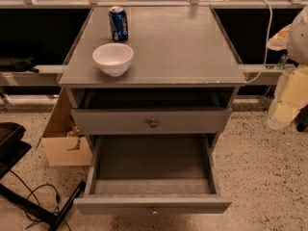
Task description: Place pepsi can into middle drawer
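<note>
The pepsi can, blue with a silver top, stands upright at the back left of the grey cabinet top. The middle drawer, the lower of the two seen, is pulled out wide and its flat tray holds nothing; its small knob faces me. The upper grey drawer front is shut. My gripper is at the far right edge, below pale arm parts, well to the right of the cabinet and far from the can. It is mostly cut off.
A white bowl sits in front of the can near the cabinet top's left front edge. A cardboard box stands on the floor left of the cabinet. A black stand and cables lie at lower left. A white cable hangs at right.
</note>
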`<state>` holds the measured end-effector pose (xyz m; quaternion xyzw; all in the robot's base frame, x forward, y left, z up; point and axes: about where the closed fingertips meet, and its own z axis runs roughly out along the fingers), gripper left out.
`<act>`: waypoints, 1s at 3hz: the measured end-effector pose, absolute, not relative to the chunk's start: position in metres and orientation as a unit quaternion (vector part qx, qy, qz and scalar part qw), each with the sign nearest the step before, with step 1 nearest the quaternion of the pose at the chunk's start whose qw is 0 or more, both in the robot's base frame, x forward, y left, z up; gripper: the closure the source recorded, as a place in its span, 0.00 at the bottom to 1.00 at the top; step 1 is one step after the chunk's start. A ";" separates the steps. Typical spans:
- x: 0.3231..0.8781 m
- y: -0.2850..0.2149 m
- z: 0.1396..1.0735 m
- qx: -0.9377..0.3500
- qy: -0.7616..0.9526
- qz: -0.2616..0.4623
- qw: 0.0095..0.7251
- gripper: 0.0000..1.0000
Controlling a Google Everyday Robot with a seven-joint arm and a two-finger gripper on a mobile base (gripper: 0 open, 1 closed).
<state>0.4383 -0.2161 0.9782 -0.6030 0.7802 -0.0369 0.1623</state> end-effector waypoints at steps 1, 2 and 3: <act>0.439 -0.216 0.980 -0.603 0.779 -0.038 0.167 0.00; 0.456 -0.214 0.985 -0.600 0.775 -0.031 0.198 0.00; 0.495 -0.208 0.990 -0.579 0.776 0.005 0.248 0.00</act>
